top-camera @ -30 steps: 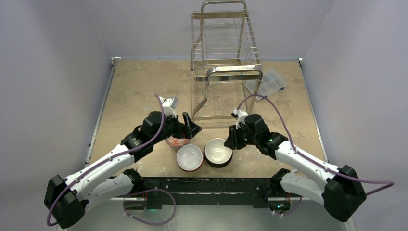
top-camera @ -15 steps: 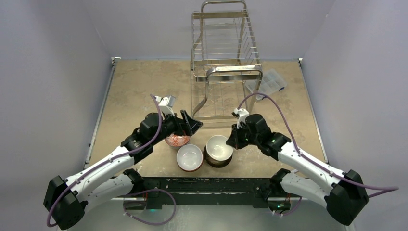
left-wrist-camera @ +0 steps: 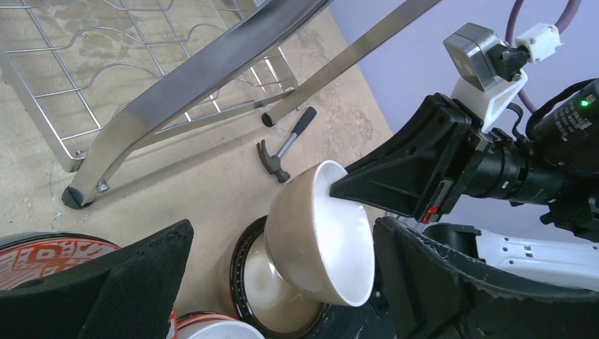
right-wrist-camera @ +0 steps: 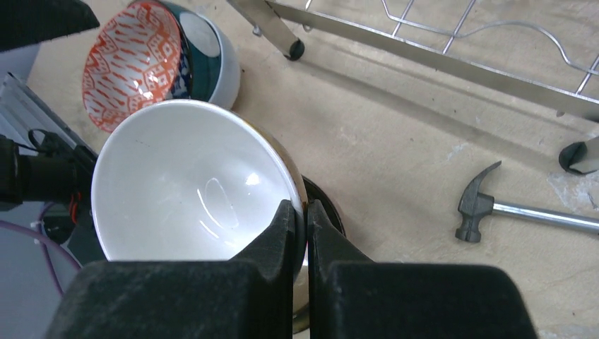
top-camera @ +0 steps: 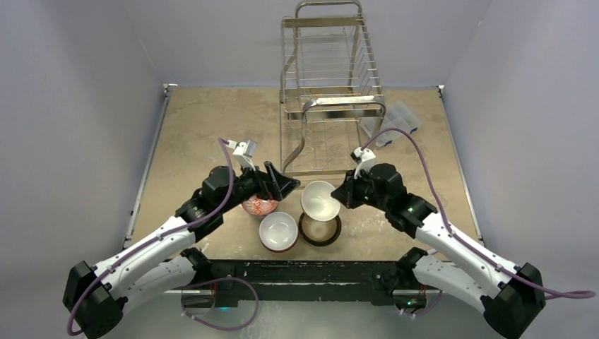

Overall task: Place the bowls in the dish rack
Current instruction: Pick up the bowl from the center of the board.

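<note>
Lifted: white bowl (top-camera: 318,200) off brown bowl (top-camera: 321,232) | right fingers (right-wrist-camera: 282,236) pinch rim (left fingers (left-wrist-camera: 127,282) spread)

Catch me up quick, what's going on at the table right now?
The right end effector is shut on the rim of a tan bowl with a white inside, holding it tilted just above the dark brown bowl. The left end effector hangs open by the red-and-white patterned bowl. A reddish bowl sits beside them. No bowl is in the dish rack yet.
</note>
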